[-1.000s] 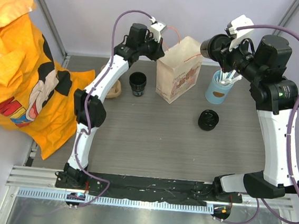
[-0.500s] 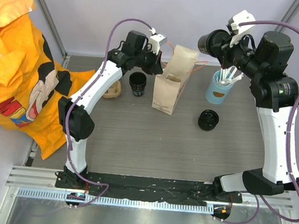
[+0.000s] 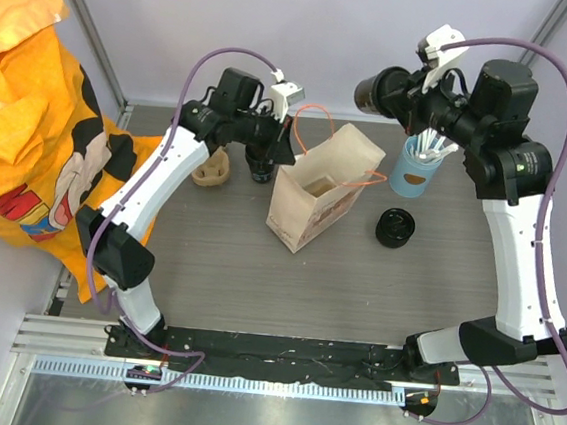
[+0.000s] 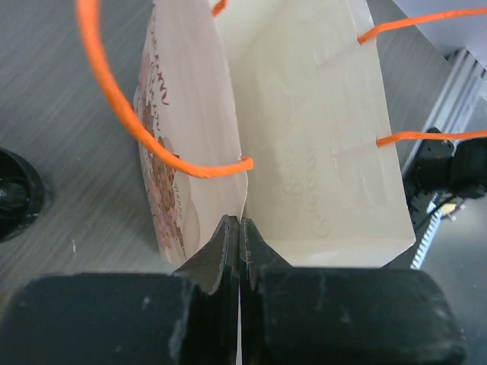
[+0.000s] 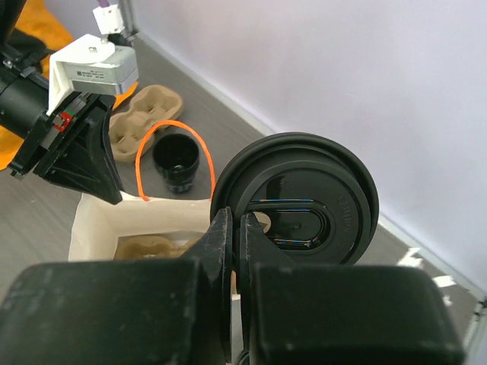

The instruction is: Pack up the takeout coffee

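The paper bag (image 3: pixel 298 219) is looking matt and smooth; the takeout coffee (image 5: pixel 297 201) is gleaming with a glossy black plastic lid; the desk (image 3: pixel 259 260) is showing matt grey woodgrain.

Left arm (image 3: pixel 154 175) and right arm (image 3: pixel 520 257) share white links, chunky black joints, looping purple cables (image 3: pixel 241 52); a white bracket (image 3: pixel 442 43) tops each wrist above black pincer fingers (image 4: pixel 223 252).

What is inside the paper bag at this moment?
A brown pulp piece lies at the bottom of the paper bag. The right gripper and its black lidded cup are outside the bag.
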